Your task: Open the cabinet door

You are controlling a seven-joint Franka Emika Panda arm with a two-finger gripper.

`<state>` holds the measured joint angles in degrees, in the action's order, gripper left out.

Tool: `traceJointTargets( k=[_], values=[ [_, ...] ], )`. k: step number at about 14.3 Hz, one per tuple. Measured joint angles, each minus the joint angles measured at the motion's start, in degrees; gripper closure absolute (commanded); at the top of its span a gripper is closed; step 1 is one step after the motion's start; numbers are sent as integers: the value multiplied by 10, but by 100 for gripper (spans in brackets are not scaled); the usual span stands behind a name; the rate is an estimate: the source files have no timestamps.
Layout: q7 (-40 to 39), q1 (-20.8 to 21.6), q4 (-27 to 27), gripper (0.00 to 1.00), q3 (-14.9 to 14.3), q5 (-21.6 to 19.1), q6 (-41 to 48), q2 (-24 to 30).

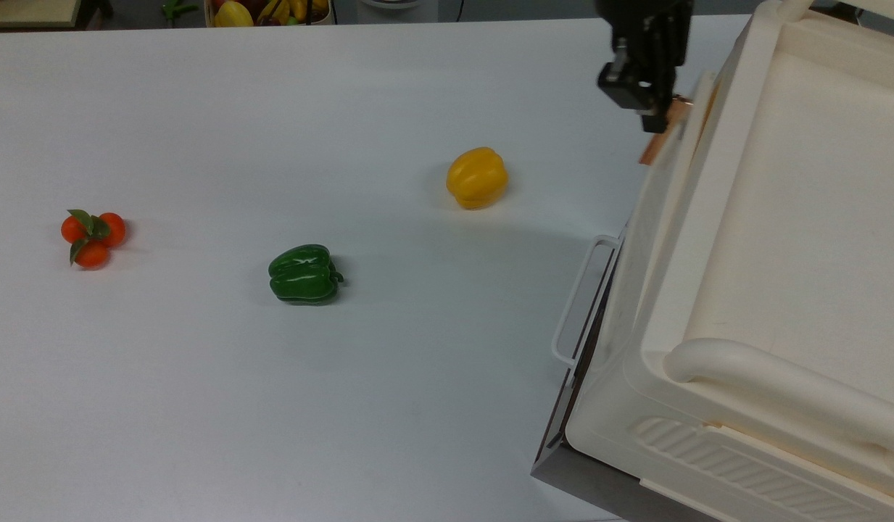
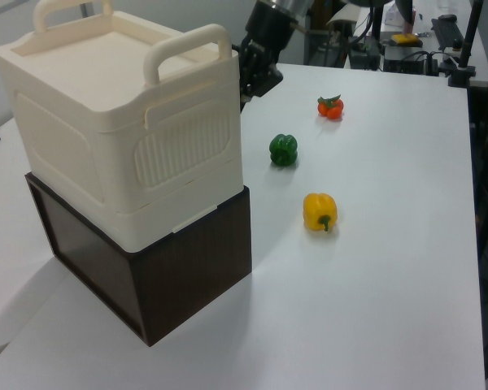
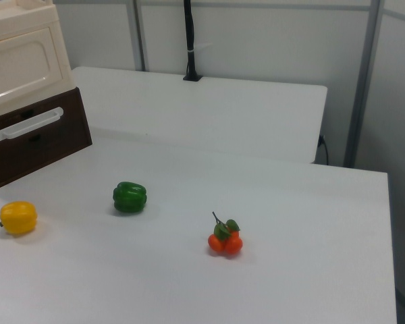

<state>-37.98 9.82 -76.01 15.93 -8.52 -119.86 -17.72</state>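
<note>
The cream cabinet [image 1: 787, 217] stands on a dark brown base [image 2: 187, 268] at the top view's right. Its cabinet door [image 1: 646, 225] is the long cream panel on the side facing the table, and its handle end stands a little away from the cabinet body. In the right view the door [image 3: 23, 64] shows its recessed centre. My gripper [image 1: 660, 119] is at the door's far end, shut on the copper bar handle [image 1: 655, 146]. In the left view the gripper [image 2: 256, 77] sits just behind the cabinet's corner.
Below the door is a dark panel [image 3: 44, 145] with a white wire loop handle [image 1: 581, 301]. A yellow pepper [image 1: 476, 177], a green pepper [image 1: 304, 272] and a cluster of small oranges [image 1: 93, 233] lie on the white table [image 1: 272, 399].
</note>
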Motion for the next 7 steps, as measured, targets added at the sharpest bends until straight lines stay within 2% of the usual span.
traceJointTargets(
  k=[7],
  values=[
    [18,-60,-12,100,0,-7,71,28]
  ],
)
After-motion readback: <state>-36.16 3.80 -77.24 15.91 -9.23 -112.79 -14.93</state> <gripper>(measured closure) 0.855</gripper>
